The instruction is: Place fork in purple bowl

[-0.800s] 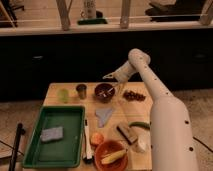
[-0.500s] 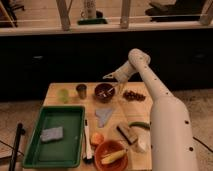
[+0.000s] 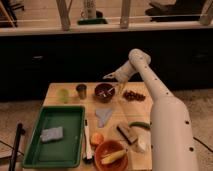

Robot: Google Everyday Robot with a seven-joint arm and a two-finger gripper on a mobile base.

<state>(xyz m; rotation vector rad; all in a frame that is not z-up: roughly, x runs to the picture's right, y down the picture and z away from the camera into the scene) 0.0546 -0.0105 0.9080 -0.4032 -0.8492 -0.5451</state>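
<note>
from the left, a green cup (image 3: 67,125) and a metal cup (image 3: 81,90) are sitting, and just right of them the purple bowl (image 3: 106,99) is holding a pale sliver, seemingly the fork (image 3: 103,92). the gripper (image 3: 108,77) is hovering just above the bowl, and i cannot tell whether it is gripping or released. i'd say it should be lifting straight up, avoiding dragging the fork out.

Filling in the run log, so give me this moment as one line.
gripper: hovering just above purple bowl | fork: pale, appears to lie inside bowl | status: fork seemingly placed
</note>
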